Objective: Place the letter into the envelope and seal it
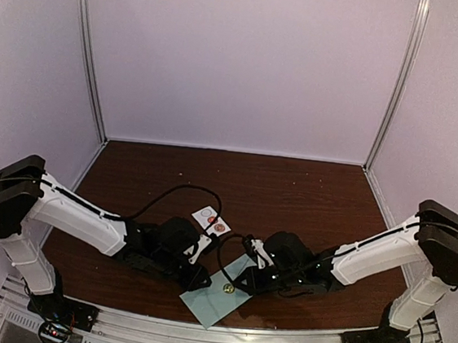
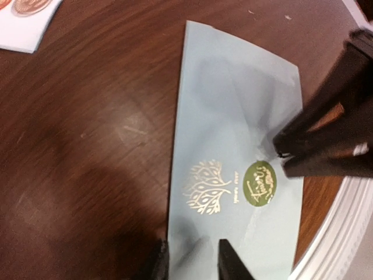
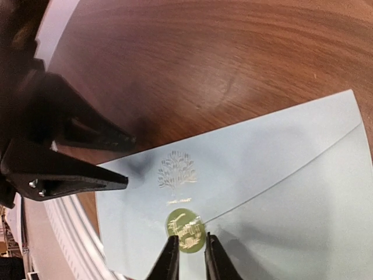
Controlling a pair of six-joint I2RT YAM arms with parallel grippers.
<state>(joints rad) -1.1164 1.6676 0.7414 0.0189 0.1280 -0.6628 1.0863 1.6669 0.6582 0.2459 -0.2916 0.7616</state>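
Two grippers, the left gripper [image 1: 201, 279] and the right gripper [image 1: 242, 283], meet low over the near middle of the worktop [image 1: 292, 194] in the overhead view. The worktop is dark with a wood grain. Between and below the grippers lies the envelope [image 1: 211, 305], a flat pale blue paper rectangle. It is set askew, with one corner toward the metal rail [image 1: 220, 330]. A white sticker strip [image 1: 211, 221] bearing reddish discs lies just beyond the left gripper.

Left wrist view: the envelope paper is smooth and matte and lies flat on the worktop. A gold tree emblem [image 2: 204, 186] is printed beside an olive-green oval seal [image 2: 260, 183] with gold script. The left jaws are released, standing apart over the envelope's near end and grasping nothing. The right jaws' tips are just beside the seal.

Right wrist view: the flap is folded down. Its edge runs as a straight crease from the seal toward the far corner, and the seal sits on the flap's point. The right jaws are parted by a narrow slit at the seal's near edge, holding nothing. The left jaws stand visibly apart by the envelope's corner and cast a shadow on the paper.
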